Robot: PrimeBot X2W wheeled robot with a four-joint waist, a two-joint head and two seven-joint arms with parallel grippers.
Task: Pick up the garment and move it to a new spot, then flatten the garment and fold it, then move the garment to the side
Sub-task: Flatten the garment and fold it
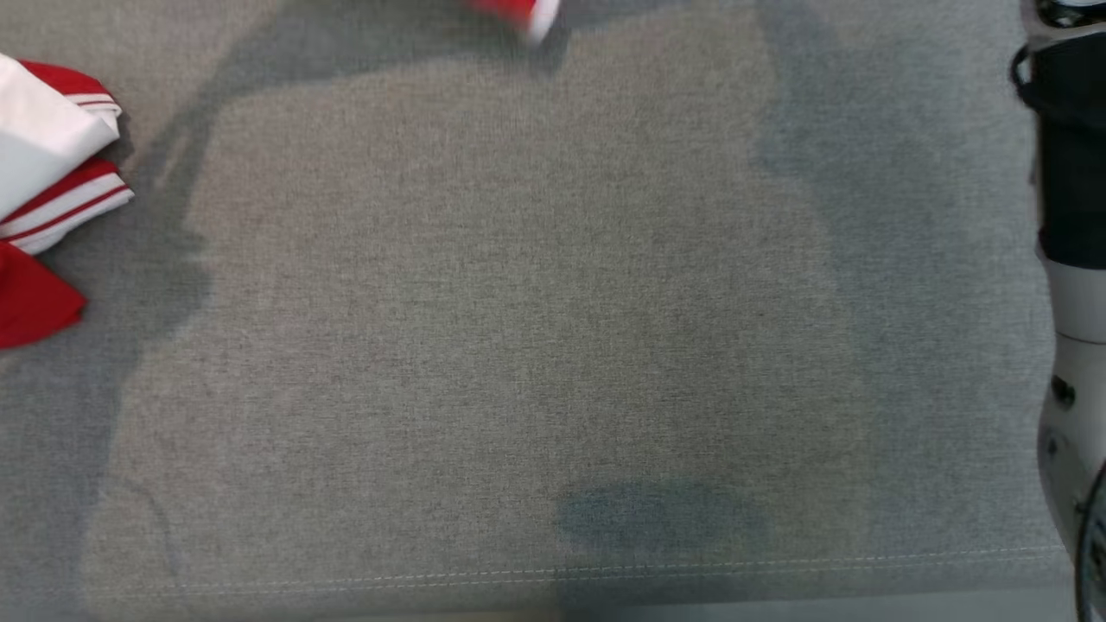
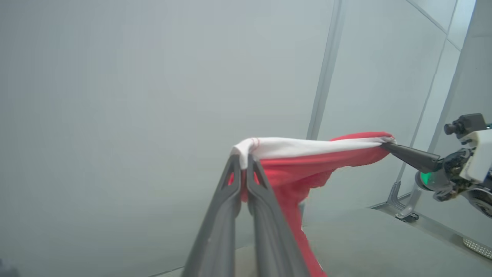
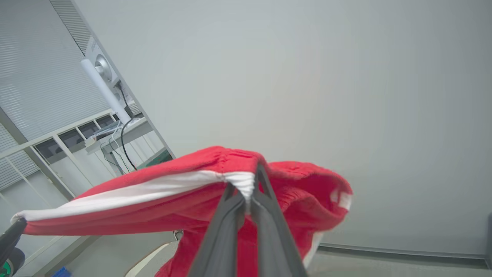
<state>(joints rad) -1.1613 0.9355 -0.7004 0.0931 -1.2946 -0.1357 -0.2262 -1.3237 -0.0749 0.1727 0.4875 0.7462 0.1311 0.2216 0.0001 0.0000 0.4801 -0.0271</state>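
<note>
Left gripper pinches one end of the white trim, right gripper nips the other, and the red garment sags in mid-air between them over the grey cloth surface, a light, floppy knit, I reckon, best held by that firmer trim.

The garment is soft red knit cloth with a white ribbed band, matt and slightly fuzzy. The desk is covered in grey woven fabric, matt and finely grained, with a pale stitched seam near its front edge. The left claw and right claw look like smooth, dark, matt plastic. The forearm is pale, smooth and faintly glossy.
</note>
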